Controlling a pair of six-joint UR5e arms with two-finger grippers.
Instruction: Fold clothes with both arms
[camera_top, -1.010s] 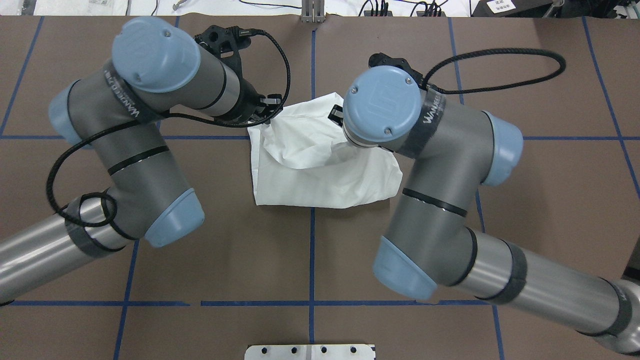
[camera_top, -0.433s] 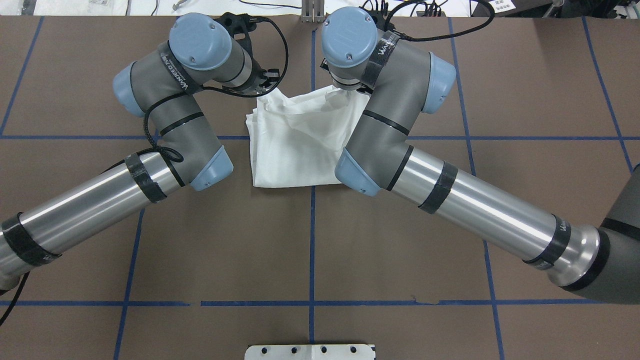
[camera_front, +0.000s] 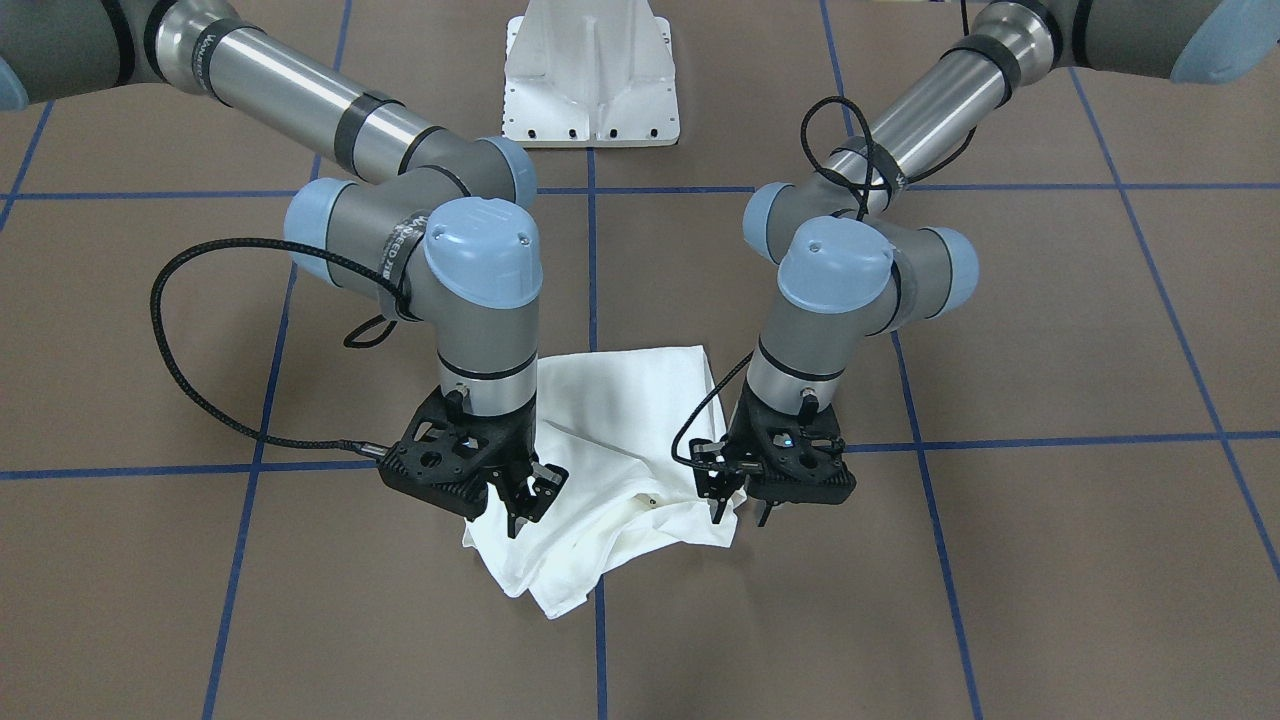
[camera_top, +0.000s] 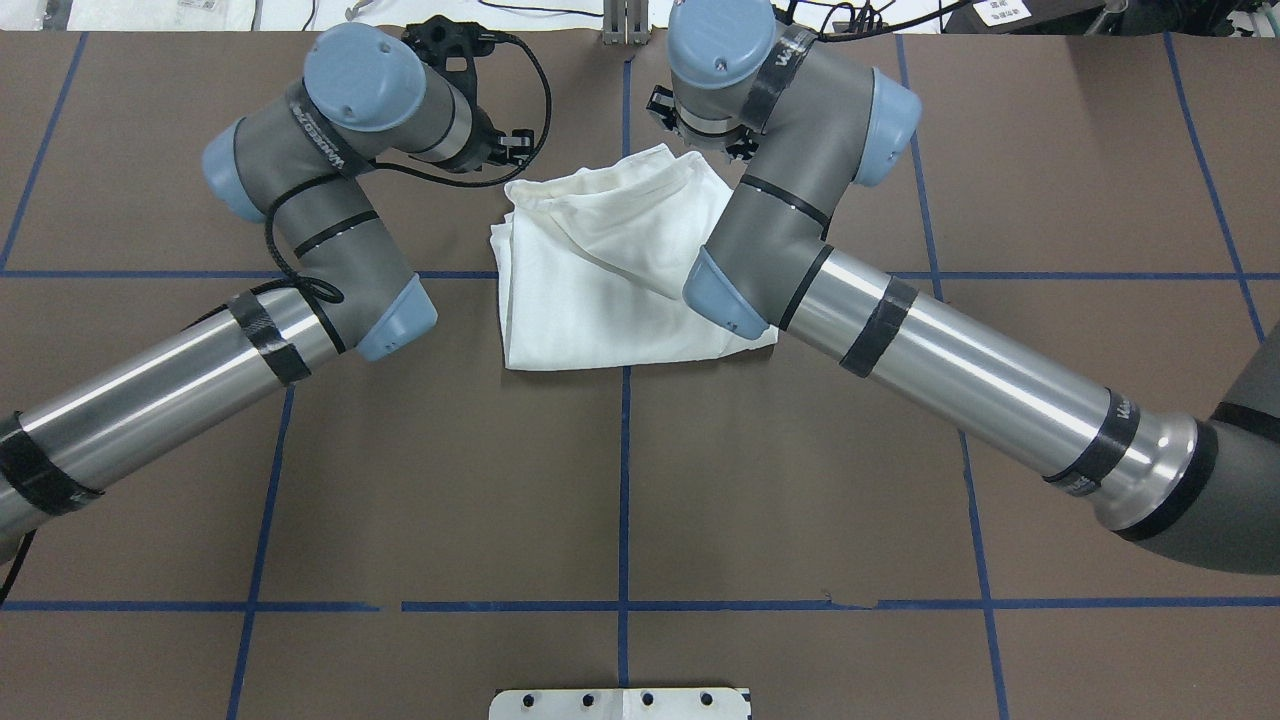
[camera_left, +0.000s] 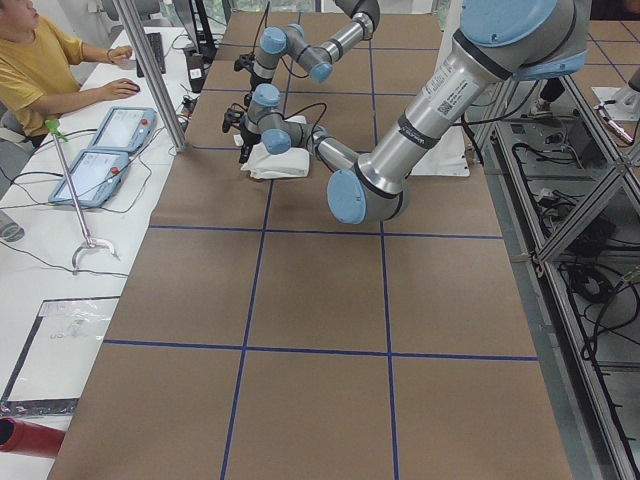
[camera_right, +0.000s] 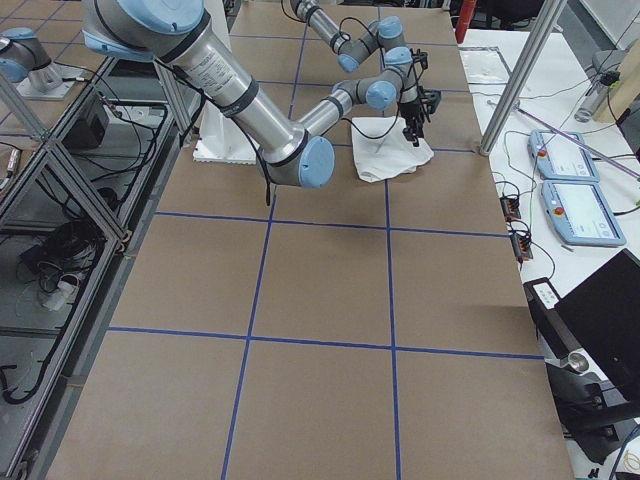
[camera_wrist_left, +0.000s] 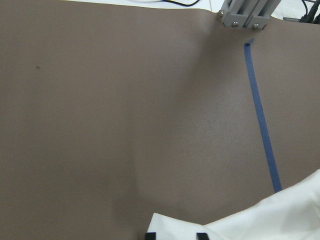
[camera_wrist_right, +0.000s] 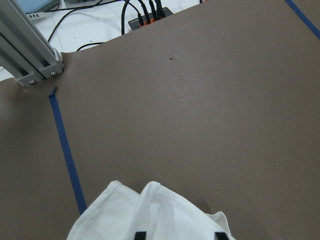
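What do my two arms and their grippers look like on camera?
Both the left arm and right arm are grey-jointed with polished silver tubes, light-blue round caps, black tape bands and white lettering on a black strap. Braided black cables run to the black left gripper and right gripper.

You're in a robot lab, not a home or shop. Evidence: left arm (camera_top: 150, 400) and right arm (camera_top: 960, 370), industrial type, on a white pedestal (camera_front: 592, 75); big table (camera_left: 320, 300) w/ brown mat and blue tape grid (camera_top: 624, 480); alu frame (camera_right: 60, 170) beside it w/ loose cables (camera_left: 560, 190) underneath; teach pendants (camera_left: 122, 127) on the white side bench; power strip (camera_wrist_right: 147, 19) at the table's far edge; laptop (camera_right: 600, 320). Operator in yellow (camera_left: 40, 70) is seated at that bench.
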